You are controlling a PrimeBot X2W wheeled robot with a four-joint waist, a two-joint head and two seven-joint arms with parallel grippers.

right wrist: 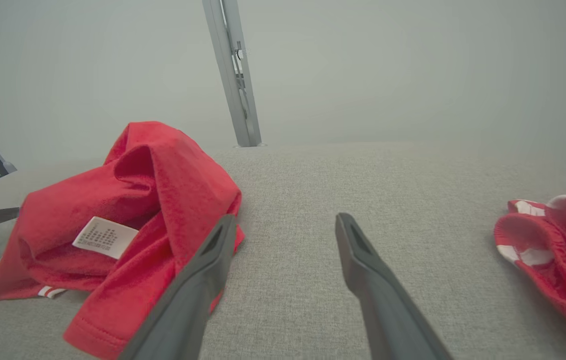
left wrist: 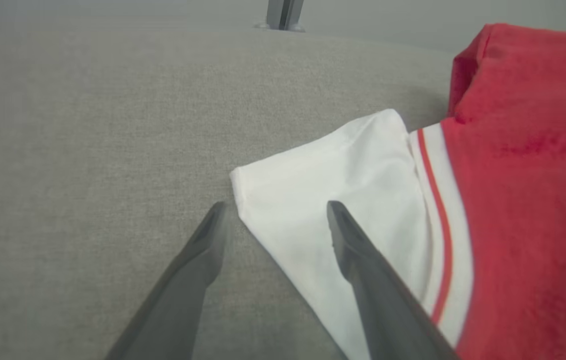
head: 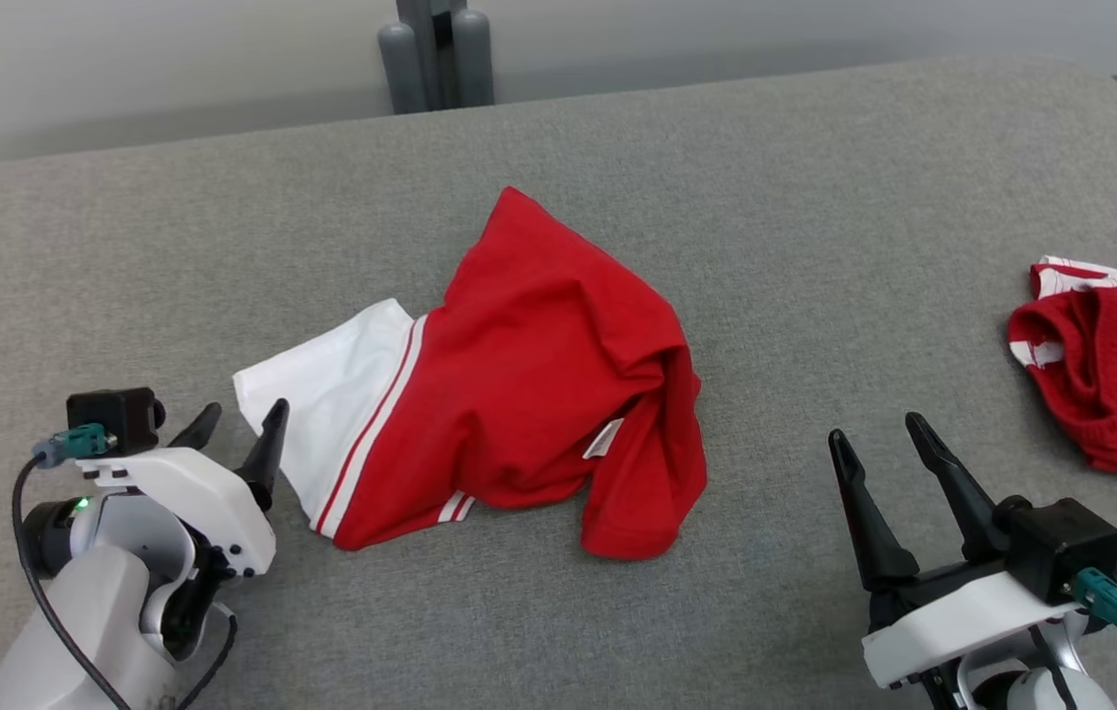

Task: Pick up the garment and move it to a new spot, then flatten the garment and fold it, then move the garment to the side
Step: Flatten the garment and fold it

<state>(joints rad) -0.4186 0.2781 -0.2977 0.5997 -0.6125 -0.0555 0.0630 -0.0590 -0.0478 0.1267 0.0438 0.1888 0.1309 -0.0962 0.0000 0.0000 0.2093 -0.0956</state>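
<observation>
Garment (head: 519,385) lies crumpled between left gripper (head: 244,408) and right gripper (head: 875,430) (both agape, empty).

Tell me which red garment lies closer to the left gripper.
The middle garment, with the white sleeve by the left gripper; the other garment is bunched at the far right.

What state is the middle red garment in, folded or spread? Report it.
Crumpled, neither folded nor spread: the red garment lies bunched, cloth rumpled over itself, its label exposed, white part sticking out.
</observation>
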